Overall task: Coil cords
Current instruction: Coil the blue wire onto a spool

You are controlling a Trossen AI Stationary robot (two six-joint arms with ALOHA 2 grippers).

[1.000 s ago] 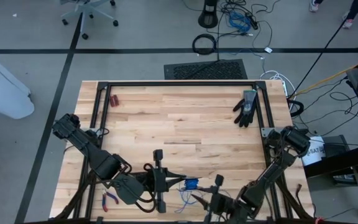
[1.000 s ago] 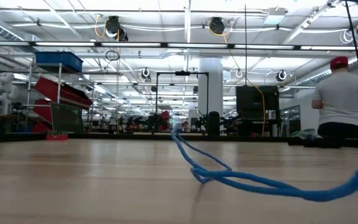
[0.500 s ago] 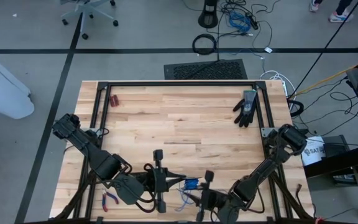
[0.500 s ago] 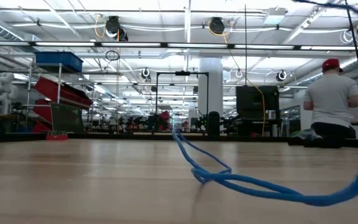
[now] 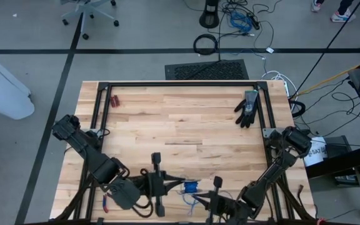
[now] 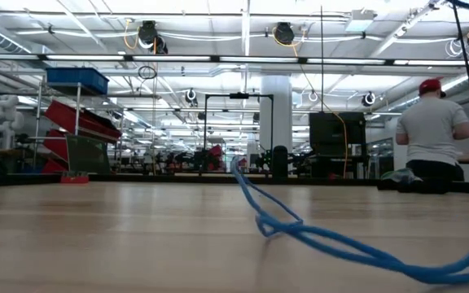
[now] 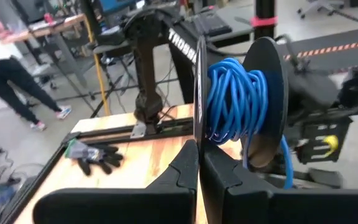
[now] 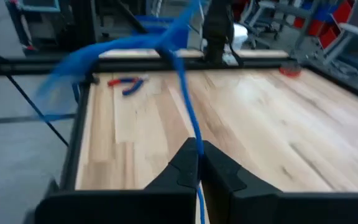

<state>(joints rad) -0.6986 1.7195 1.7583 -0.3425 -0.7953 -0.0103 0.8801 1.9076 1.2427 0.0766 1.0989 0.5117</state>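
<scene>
The blue cord (image 7: 235, 106) is partly wound on a black spool (image 7: 266, 93) that my left gripper (image 7: 199, 163) holds above the table's near edge, left of centre (image 5: 179, 185). A loose strand (image 6: 316, 236) runs down from the spool and lies along the tabletop in loops. My right gripper (image 8: 197, 152) is just right of the spool at the near edge (image 5: 197, 200), shut on that strand (image 8: 188, 118). My left gripper pinches the rim of the spool's thin far flange (image 7: 199, 134) between its two fingers, roughly level. The flange stands edge-on in the hold, and the spool is lifted clear of the table with the coil beside the fingers. My right gripper pinches a single strand of the cord (image 8: 196, 142) between its two fingers. The fingers lie nearly level and point toward the table's left. The strand rises ahead of the fingers toward the spool, and a short piece (image 8: 199, 199) hangs below them.
A black glove (image 5: 247, 109) lies at the far right and red-handled pliers (image 5: 110, 200) near the left front corner. A small red thing (image 5: 115, 100) sits far left. A black frame (image 5: 174, 84) borders the tabletop. A person (image 6: 434, 130) works beyond the table.
My right gripper has shut on the cord strand beside the spool, after nudging toward the table's left and back. The loose strand on the table has shifted a little, and its right-hand part has sunk lower.
</scene>
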